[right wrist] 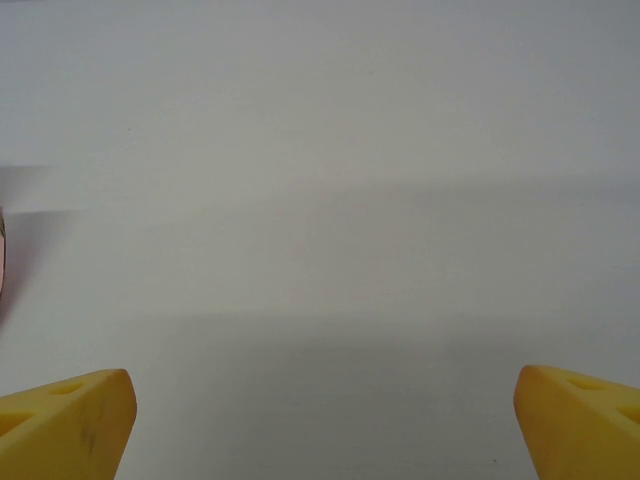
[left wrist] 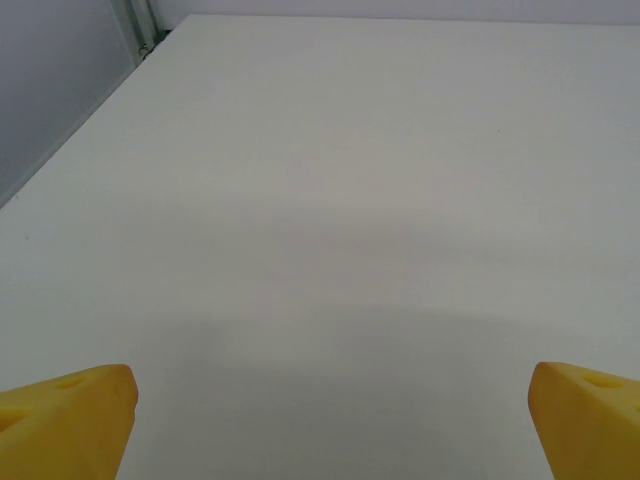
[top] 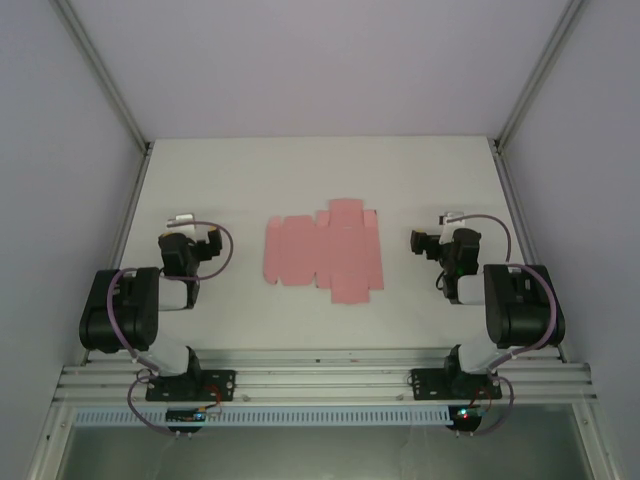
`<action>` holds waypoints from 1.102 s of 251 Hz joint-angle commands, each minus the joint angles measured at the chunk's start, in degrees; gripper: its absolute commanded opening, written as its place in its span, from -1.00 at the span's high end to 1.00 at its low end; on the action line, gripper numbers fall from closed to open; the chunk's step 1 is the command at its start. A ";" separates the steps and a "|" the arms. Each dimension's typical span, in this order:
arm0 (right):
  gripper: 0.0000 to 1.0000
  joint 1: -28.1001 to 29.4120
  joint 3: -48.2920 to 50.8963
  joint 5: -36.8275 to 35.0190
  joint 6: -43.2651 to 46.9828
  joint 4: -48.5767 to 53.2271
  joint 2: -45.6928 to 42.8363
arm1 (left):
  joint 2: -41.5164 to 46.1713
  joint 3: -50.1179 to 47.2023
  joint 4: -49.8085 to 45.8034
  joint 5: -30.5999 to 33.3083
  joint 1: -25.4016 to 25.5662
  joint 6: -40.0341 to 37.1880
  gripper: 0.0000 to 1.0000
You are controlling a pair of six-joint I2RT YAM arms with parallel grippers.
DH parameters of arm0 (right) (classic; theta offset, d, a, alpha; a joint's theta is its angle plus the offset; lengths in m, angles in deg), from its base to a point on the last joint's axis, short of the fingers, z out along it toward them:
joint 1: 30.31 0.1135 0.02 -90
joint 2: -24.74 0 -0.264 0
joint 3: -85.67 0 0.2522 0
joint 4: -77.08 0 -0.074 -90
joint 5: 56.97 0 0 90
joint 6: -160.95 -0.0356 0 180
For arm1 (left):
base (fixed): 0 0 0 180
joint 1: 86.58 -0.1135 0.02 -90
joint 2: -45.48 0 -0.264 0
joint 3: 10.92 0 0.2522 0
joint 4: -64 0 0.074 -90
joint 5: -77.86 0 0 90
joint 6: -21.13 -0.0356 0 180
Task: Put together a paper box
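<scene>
One paper box [top: 325, 253] is in play, and it is not a box yet: a single pink die-cut sheet lying flat in the middle of the desk [top: 330, 180], well away from the left and right edges. Its wider panels run across, with flaps sticking out toward the far edge and toward the near edge.

There are two hands. The left hand [left wrist: 328, 425] hovers over bare desk toward the left edge, its two yellow fingers [left wrist: 65, 420] spread wide with nothing between them. The right hand [right wrist: 322, 425] sits toward the right edge, also spread wide and empty. A thin pink sliver of the sheet's edge peeks in at the left of its wrist view. Neither hand touches the card; both stand well apart from it, one on each side.

The sheet looks thin and very light, so I would expect it to skate across the smooth desk at a nudge and to crease if pinched hard. Lying flush, it offers no easy edge to get under. The protruding flaps seem the best places to take hold, with one hand pinning a panel while the other lifts.
</scene>
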 commanded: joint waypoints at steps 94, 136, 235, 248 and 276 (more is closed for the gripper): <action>-0.98 0.32 -1.11 0.10 -0.91 -0.53 -0.15 | 0.19 1.43 0.74 -0.74 0.16 -0.67 -0.99; -0.98 0.26 -0.96 0.16 -0.92 -0.80 -0.24 | 0.23 1.42 0.76 -0.73 0.17 -0.67 -0.99; -0.91 6.87 -21.04 -10.69 -8.87 48.26 -13.73 | 16.70 15.52 -39.42 -14.83 0.41 15.19 -0.99; -0.86 9.69 -25.16 -12.16 -12.81 56.27 -13.06 | 15.83 17.70 -43.54 -19.69 1.58 17.83 -0.99; -0.59 15.49 -32.00 -7.80 -17.97 67.92 -9.69 | 11.83 23.47 -53.39 -27.79 6.33 19.01 -0.99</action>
